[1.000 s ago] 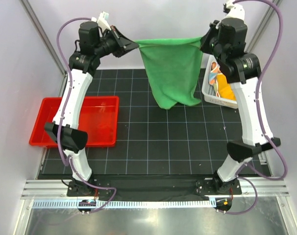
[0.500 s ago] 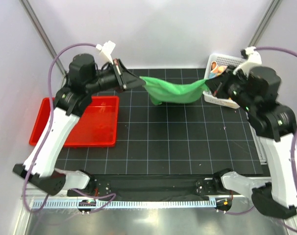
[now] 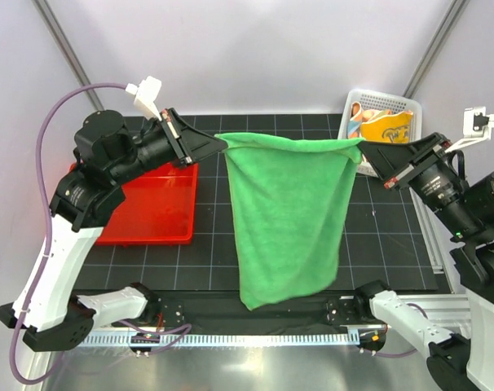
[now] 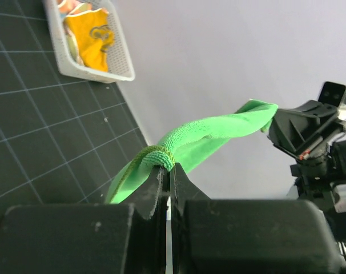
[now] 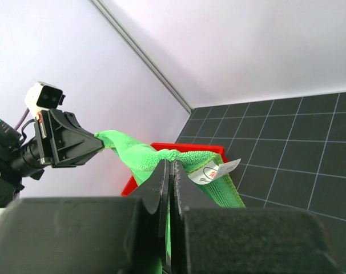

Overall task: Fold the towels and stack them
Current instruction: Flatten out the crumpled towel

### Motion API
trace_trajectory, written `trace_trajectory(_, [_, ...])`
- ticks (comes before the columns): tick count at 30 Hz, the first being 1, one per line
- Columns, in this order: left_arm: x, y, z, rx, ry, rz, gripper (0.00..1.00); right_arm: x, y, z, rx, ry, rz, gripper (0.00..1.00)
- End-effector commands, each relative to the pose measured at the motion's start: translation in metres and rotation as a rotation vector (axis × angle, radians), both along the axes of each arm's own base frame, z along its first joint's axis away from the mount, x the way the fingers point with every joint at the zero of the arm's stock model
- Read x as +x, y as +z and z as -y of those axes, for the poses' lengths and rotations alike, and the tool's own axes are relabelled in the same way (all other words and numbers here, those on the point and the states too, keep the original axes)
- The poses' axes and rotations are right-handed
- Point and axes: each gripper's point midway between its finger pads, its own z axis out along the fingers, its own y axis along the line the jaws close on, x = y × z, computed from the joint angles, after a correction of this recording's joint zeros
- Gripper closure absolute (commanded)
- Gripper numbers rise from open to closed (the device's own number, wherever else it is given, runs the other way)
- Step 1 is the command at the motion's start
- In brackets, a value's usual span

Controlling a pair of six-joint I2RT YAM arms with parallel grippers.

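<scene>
The green towel (image 3: 284,220), sagging and bunched before, now hangs spread flat.

**A robotics lab test cell**

Little here is domestic. Two white robot arms, left (image 3: 59,244) and right (image 3: 483,244), are bolted to an aluminium rail (image 3: 68,314) along the desk's near edge, above a slotted cable duct (image 3: 255,338). Purple cables (image 3: 43,138) loop from their wrists. A black gridded mat (image 3: 377,244) covers the desk, plain pale wall panels (image 3: 271,57) enclose it, and metal frame posts (image 3: 63,45) stand at the far corners. The household things read as props: a red plastic tray (image 3: 149,204) at the left edge, a white mesh basket (image 3: 383,94) in the far right corner, and a green towel (image 3: 284,212).
</scene>
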Motion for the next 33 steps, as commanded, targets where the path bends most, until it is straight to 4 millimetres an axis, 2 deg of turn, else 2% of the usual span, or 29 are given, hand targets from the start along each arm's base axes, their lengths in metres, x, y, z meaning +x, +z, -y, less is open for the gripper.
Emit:
trace_trajectory(1, [0.014,0.003,-0.01,0.034,0.095,-0.006,1.0,0.02,0.008,-0.006,0.034,-0.005,0.019,0.99])
trace_trajectory(4, [0.05,-0.023,-0.006,0.129,0.172,-0.044,1.0,0.059,-0.01,-0.002,-0.063,-0.091,-0.015,0.99])
trace_trajectory(5, [0.062,-0.026,-0.009,0.15,0.195,-0.037,1.0,0.082,-0.023,-0.004,-0.095,-0.123,-0.053,0.99])
trace_trajectory(6, [0.084,-0.044,-0.003,0.183,0.201,-0.076,1.0,0.098,-0.034,-0.003,-0.124,-0.151,-0.076,0.99])
trace_trajectory(7, [0.095,-0.046,0.0,0.182,0.191,-0.073,1.0,0.113,-0.041,0.002,-0.162,-0.198,-0.084,0.99])
trace_trajectory(8, [0.115,-0.054,-0.006,0.189,0.218,-0.09,1.0,0.131,-0.046,0.001,-0.179,-0.219,-0.085,0.99])
trace_trajectory(9, [0.137,-0.072,-0.005,0.205,0.224,-0.131,1.0,0.154,-0.064,-0.007,-0.211,-0.217,-0.123,0.99])
trace_trajectory(11, [0.162,-0.089,-0.002,0.191,0.197,-0.168,1.0,0.184,-0.084,-0.015,-0.244,-0.219,-0.152,0.99])
trace_trajectory(12, [0.194,-0.104,-0.007,0.172,0.22,-0.193,1.0,0.214,-0.107,-0.024,-0.265,-0.212,-0.191,0.99])
trace_trajectory(14, [0.216,-0.113,-0.006,0.138,0.185,-0.206,1.0,0.244,-0.124,-0.033,-0.261,-0.182,-0.202,0.99])
trace_trajectory(15, [0.237,-0.109,-0.01,0.101,0.194,-0.182,1.0,0.26,-0.137,-0.037,-0.264,-0.165,-0.216,0.99])
trace_trajectory(16, [0.259,-0.131,-0.007,0.099,0.185,-0.22,1.0,0.285,-0.166,-0.045,-0.277,-0.144,-0.265,0.99])
trace_trajectory(17, [0.272,-0.14,-0.003,0.089,0.168,-0.222,1.0,0.301,-0.176,-0.05,-0.266,-0.115,-0.264,0.99])
trace_trajectory(18, [0.281,-0.141,0.005,0.069,0.114,-0.195,1.0,0.316,-0.177,-0.046,-0.258,-0.12,-0.261,0.99])
trace_trajectory(19, [0.292,-0.13,0.005,0.051,0.105,-0.169,1.0,0.339,-0.211,-0.048,-0.271,-0.111,-0.322,0.99])
trace_trajectory(20, [0.316,-0.173,0.01,0.065,0.088,-0.242,1.0,0.349,-0.218,-0.05,-0.262,-0.09,-0.329,0.99])
trace_trajectory(21, [0.321,-0.176,0.015,0.053,0.043,-0.242,1.0,0.362,-0.211,-0.045,-0.249,-0.09,-0.309,0.99])
trace_trajectory(22, [0.333,-0.176,0.014,0.042,0.037,-0.232,1.0,0.372,-0.221,-0.044,-0.247,-0.083,-0.325,0.99])
trace_trajectory(23, [0.347,-0.201,0.015,0.046,0.035,-0.27,1.0,0.385,-0.23,-0.048,-0.243,-0.052,-0.331,0.99])
trace_trajectory(24, [0.354,-0.209,0.015,0.041,0.028,-0.272,1.0,0.392,-0.238,-0.048,-0.243,-0.035,-0.332,0.99])
trace_trajectory(26, [0.369,-0.219,0.013,0.024,0.027,-0.246,1.0,0.407,-0.249,-0.045,-0.235,-0.013,-0.319,0.99])
trace_trajectory(28, [0.376,-0.218,0.011,0.008,0.023,-0.213,1.0,0.413,-0.247,-0.043,-0.233,0.005,-0.3,0.99])
trace_trajectory(33, [0.382,-0.221,-0.003,0.013,0.066,-0.213,1.0,0.415,-0.248,-0.037,-0.257,-0.007,-0.304,0.99])
